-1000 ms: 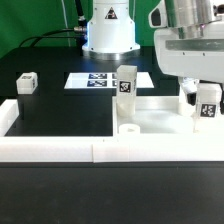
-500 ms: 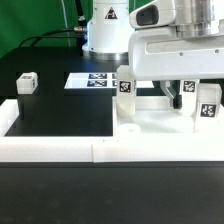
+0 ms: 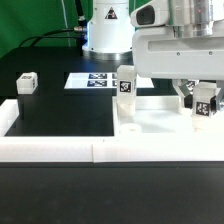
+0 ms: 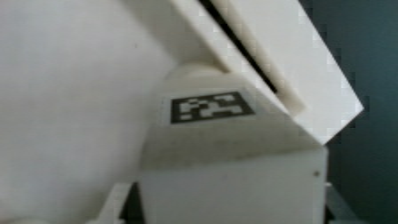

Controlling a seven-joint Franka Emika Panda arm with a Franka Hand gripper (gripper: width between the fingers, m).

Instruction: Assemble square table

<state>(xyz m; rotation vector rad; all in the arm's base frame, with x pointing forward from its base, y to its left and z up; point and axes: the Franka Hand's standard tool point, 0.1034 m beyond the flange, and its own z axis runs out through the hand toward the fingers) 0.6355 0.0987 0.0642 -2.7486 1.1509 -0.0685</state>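
Note:
The square table's white top slab [image 3: 150,117] lies at the exterior view's right, behind the white wall. One tagged white leg [image 3: 126,84] stands upright at the slab's left back corner. A second leg [image 3: 207,108] stands at the slab's right side, and my gripper [image 3: 205,102] has come down over it, a finger against each side, shut on it. In the wrist view this leg [image 4: 222,150], with its tag facing the camera, fills the space between my gripper's [image 4: 228,208] fingers, with the slab [image 4: 54,110] beside it. A third small leg [image 3: 27,82] lies apart on the black table at the left.
The marker board [image 3: 95,80] lies flat behind the slab, in front of the robot base [image 3: 108,35]. A long low white border wall [image 3: 55,150] runs across the front and turns back at the left.
The arm stayed over the right-hand leg, and the jaws went from wide open to closed against its sides. The gripped leg has shifted a little to the left; the loose leg on the black table has stayed in place.

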